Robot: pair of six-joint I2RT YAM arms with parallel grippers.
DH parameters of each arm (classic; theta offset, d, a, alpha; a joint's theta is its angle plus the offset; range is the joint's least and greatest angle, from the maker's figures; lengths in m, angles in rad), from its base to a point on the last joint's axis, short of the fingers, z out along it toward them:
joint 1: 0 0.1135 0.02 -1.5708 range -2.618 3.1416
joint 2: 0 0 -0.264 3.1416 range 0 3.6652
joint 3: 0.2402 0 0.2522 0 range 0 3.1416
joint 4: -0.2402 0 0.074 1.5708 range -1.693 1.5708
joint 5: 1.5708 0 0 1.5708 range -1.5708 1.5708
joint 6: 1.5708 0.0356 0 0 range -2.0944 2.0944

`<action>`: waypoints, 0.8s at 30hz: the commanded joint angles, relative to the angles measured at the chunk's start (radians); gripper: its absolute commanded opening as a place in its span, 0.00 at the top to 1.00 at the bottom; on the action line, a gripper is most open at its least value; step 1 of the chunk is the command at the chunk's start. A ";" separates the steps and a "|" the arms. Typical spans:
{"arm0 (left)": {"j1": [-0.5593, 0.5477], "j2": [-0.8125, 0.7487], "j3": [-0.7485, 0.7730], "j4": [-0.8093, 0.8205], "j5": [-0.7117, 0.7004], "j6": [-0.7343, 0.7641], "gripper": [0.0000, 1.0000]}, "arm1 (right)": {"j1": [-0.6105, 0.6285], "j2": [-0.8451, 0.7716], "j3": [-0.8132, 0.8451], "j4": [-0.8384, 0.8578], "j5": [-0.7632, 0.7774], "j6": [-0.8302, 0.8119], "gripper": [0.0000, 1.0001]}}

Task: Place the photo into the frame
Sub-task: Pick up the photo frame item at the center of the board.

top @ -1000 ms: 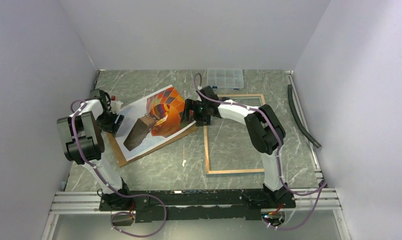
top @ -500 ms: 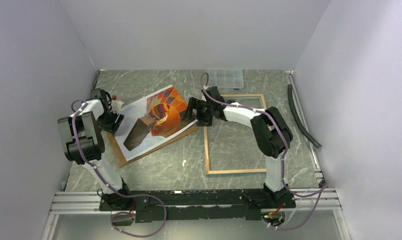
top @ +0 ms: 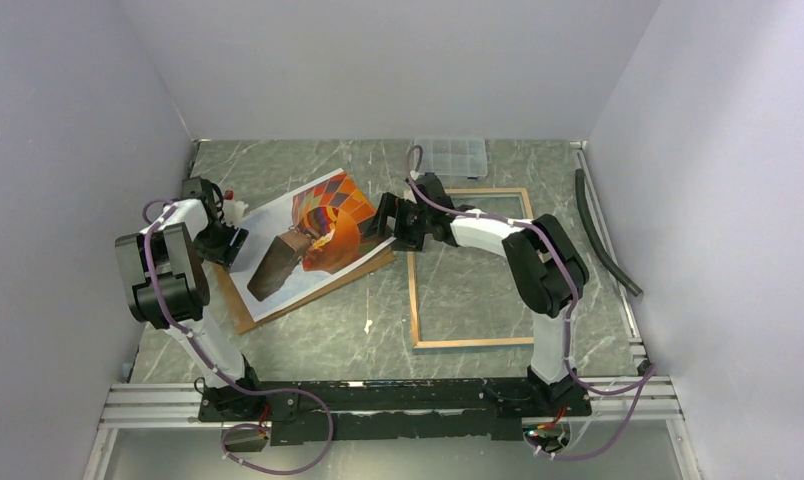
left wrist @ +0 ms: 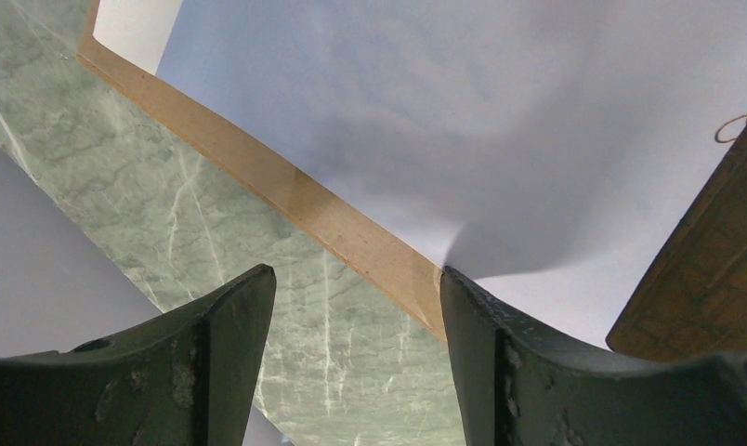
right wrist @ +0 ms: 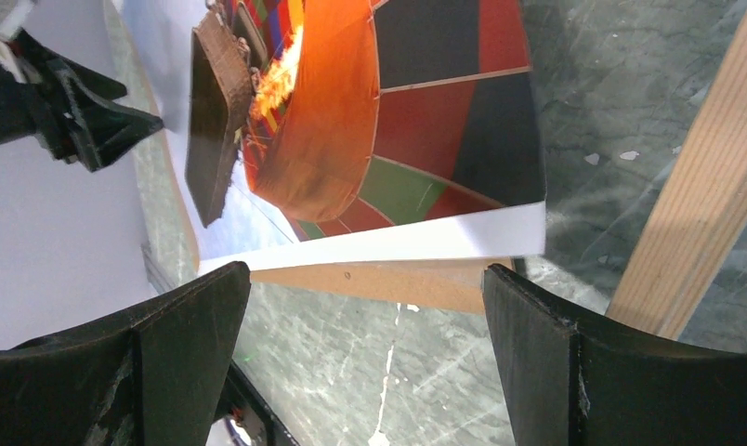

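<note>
photo (top: 308, 240) lies picture side up, skewed, on the brown backing board (left wrist: 286, 186), left of centre on the tabletop (top: 318, 345) and not yet in the frame (top: 473, 343). the frame lies flat to its right, tan side up and just beside the board's corner. left gripper (left wrist: 353, 279) sits low at the photo's left edge: jaws open and holding nothing, one finger against the paper where it bulges off the board, probably to pin or lift that edge. right gripper (right wrist: 365, 274) faces the opposite corner with jaws spread wide; the white margin and the board edge lie in the gap, not pinched. judgement: one arm at each end keeps a large limp sheet from folding in a carry. in the way: board underneath, frame's near rail. clear compartment box (top: 451, 155), black hose (top: 603, 235) and a small white scrap (top: 368, 325) lie apart.
</note>
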 commanded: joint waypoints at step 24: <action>0.034 0.062 0.018 -0.085 0.156 -0.006 0.30 | 0.100 0.037 -0.219 0.903 0.064 0.450 0.13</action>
